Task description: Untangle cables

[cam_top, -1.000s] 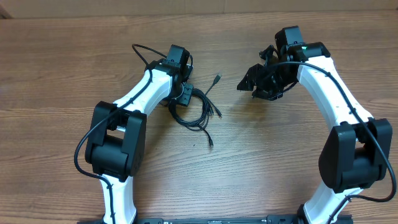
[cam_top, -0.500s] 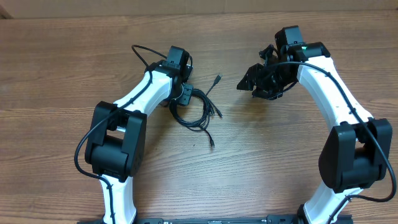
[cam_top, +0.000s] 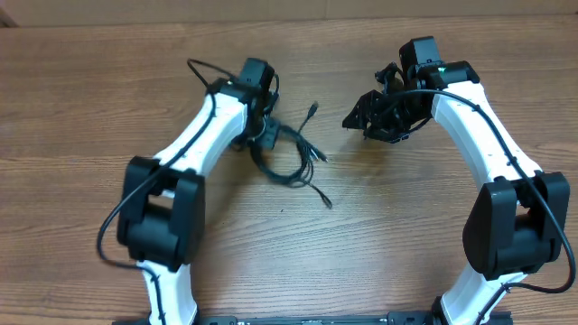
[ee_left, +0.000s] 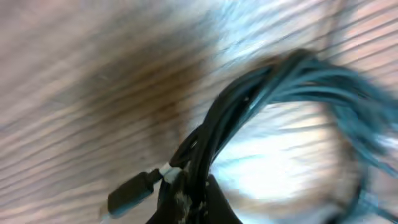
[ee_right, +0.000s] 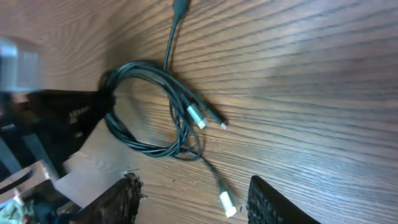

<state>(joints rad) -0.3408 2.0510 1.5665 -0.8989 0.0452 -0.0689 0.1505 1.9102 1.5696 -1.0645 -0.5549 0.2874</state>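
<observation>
On the wood table (cam_top: 90, 108), left of middle: cables (cam_top: 291, 162), one loose coil lying flat, just beside the left arm.
Cables look: thin black cords, several loops bunched into one ring, loose tails trailing out toward the right arm's side.
Plug ends: black plug (cam_top: 314, 110) on the tail at the far side; silver-tipped plugs (ee_right: 196, 117) lying against the ring; lone silver tip (ee_right: 226, 204) on the longest tail.
Left gripper (cam_top: 263, 135): fingers pressed together, pinching the ring's bundled edge; wrist view blurred, strands rise from between the fingers.
Right gripper (cam_top: 372, 119): fingers (ee_right: 273, 202) spread, well apart from the coil.
</observation>
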